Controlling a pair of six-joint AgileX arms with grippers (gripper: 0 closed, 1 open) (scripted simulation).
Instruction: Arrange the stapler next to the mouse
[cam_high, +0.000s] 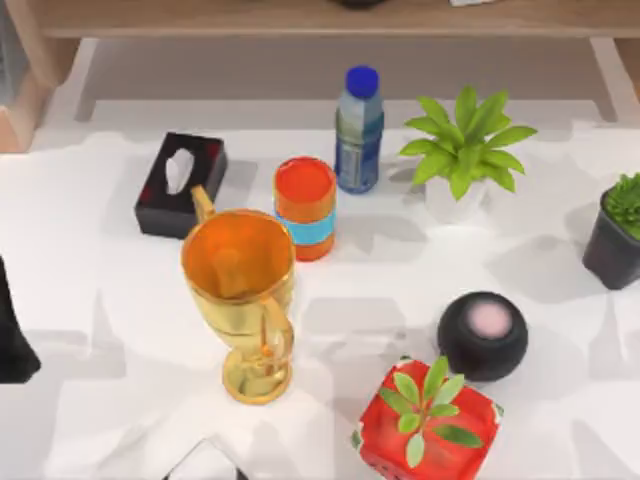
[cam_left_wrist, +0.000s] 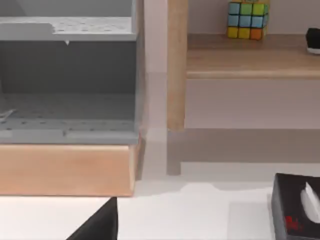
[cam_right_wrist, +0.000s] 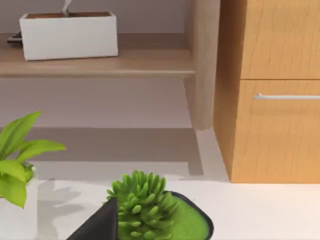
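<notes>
The stapler and the mouse are out of view. A small dark object (cam_left_wrist: 314, 40) lies on the wooden shelf behind the table, and I cannot tell what it is. A dark part of my left arm (cam_high: 14, 335) stands at the table's left edge. A dark piece of the left gripper (cam_left_wrist: 100, 225) shows in the left wrist view. In the right wrist view a dark piece of the right gripper (cam_right_wrist: 100, 225) hangs near a green succulent (cam_right_wrist: 150, 210).
On the table stand a black tissue box (cam_high: 180, 183), a golden cup (cam_high: 240, 300), an orange can (cam_high: 305, 205), a water bottle (cam_high: 359, 130), a white-potted plant (cam_high: 462, 150), a dark-potted succulent (cam_high: 618, 235), a black round speaker (cam_high: 483, 333) and a red-potted plant (cam_high: 428, 425).
</notes>
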